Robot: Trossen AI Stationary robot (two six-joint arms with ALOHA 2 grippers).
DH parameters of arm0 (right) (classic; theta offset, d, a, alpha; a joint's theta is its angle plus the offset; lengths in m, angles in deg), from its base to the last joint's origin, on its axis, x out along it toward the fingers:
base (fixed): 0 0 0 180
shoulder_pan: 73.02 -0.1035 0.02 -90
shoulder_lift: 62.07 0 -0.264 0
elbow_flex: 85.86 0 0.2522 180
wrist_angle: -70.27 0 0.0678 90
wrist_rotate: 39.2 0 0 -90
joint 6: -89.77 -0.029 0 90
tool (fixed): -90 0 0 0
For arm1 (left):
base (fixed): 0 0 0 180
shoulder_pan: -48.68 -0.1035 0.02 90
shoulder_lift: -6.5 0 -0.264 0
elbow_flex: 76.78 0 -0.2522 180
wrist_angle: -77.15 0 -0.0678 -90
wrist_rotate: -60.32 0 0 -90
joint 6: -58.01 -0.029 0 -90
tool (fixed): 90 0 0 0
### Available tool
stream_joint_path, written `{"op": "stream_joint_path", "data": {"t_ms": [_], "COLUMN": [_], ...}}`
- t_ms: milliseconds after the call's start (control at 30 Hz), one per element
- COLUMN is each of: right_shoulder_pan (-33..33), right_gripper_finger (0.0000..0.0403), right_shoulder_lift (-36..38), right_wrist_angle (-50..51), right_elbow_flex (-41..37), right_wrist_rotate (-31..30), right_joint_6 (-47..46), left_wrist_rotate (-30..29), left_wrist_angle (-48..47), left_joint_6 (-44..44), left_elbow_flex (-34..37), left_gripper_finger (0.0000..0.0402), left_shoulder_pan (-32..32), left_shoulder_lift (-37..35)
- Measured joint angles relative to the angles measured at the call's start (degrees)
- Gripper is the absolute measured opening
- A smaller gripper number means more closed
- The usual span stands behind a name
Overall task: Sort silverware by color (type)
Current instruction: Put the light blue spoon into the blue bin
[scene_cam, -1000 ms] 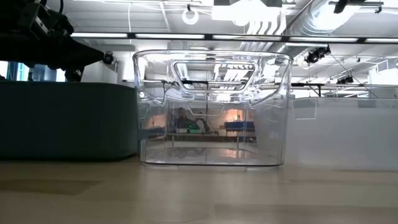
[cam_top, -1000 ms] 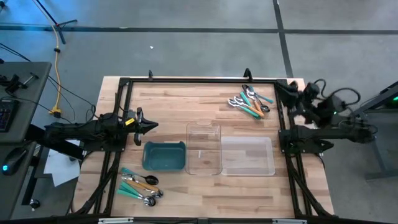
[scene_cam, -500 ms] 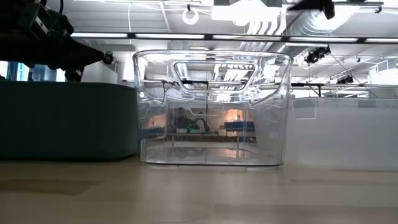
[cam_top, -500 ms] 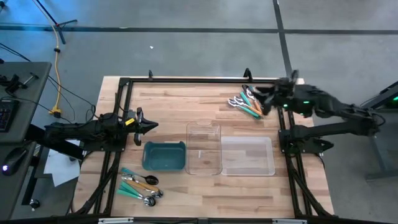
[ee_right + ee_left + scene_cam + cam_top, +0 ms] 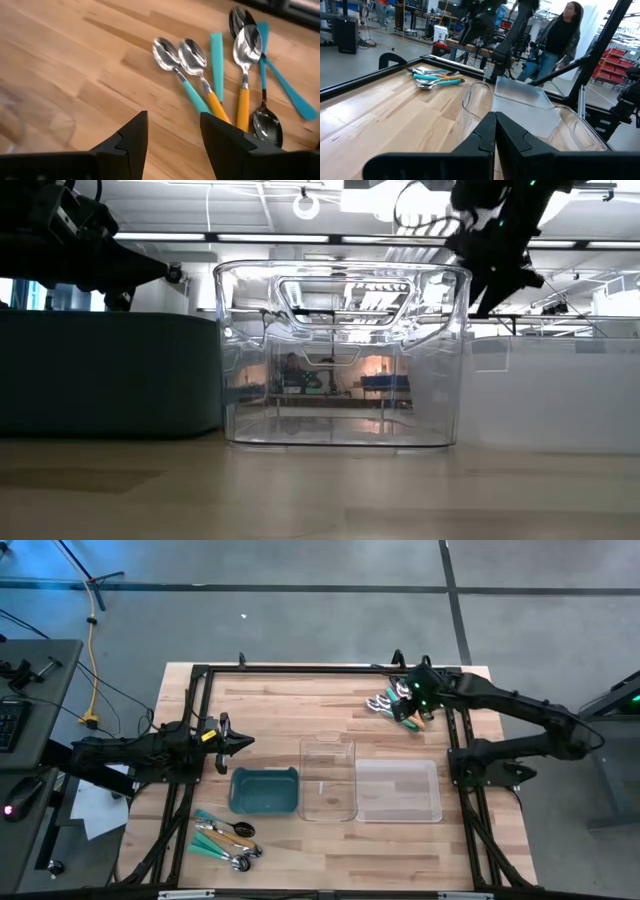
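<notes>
A pile of silverware (image 5: 220, 75) lies flat on the wood at the far right of the table (image 5: 300, 710): several spoons with shiny heads and teal or orange handles. My right gripper (image 5: 172, 125) hovers open above this pile (image 5: 385, 703), slanting down, its fingers clear of the spoons. A second pile of silverware (image 5: 228, 837) lies near the front left. My left gripper (image 5: 247, 743) waits shut at the table's left side, pointing level, and holds nothing.
A teal bin (image 5: 264, 790) stands in the middle left. Beside it are a clear tall tray (image 5: 328, 778) and a clear flat tray (image 5: 398, 790). A black frame (image 5: 300, 670) runs round the table. A person (image 5: 560, 35) stands beyond the table.
My right arm has swung in from beyond the table's right edge toward the far-right silverware pile. Its gripper has tipped from level to pointing down and has come lower over the spoons. The silverware has not moved.
</notes>
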Motion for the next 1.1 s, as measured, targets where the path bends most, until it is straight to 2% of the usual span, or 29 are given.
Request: {"op": "stream_joint_path", "data": {"t_ms": [233, 667, 900, 1100], "right_shoulder_pan": [5.37, 8.51, 10.85, 13.25], "right_gripper_finger": [0.0165, 0.0165, 0.0165, 0.0165], "right_shoulder_lift": [-3.23, -4.94, -12.33, -20.40], "right_wrist_angle": [0.00, -0.22, -0.27, -0.18], "right_elbow_flex": [0.00, 0.01, 0.02, 0.02], "right_wrist_rotate": [3.23, 3.56, 3.70, 7.96], "right_joint_6": [3.84, 7.12, 10.08, 15.41], "left_wrist_rotate": [0.01, -0.01, -0.01, 0.00], "left_wrist_angle": [0.00, 0.00, 0.00, 0.00], "left_joint_6": [0.01, 0.00, 0.02, 0.01], "left_elbow_flex": [0.02, 0.02, 0.02, 0.00], "left_gripper_finger": [0.0000, 0.0000, 0.0000, 0.0000], "left_shoulder_pan": [-0.01, 0.00, 0.00, -0.02], "left_shoulder_lift": [0.01, 0.01, 0.01, 0.00]}}
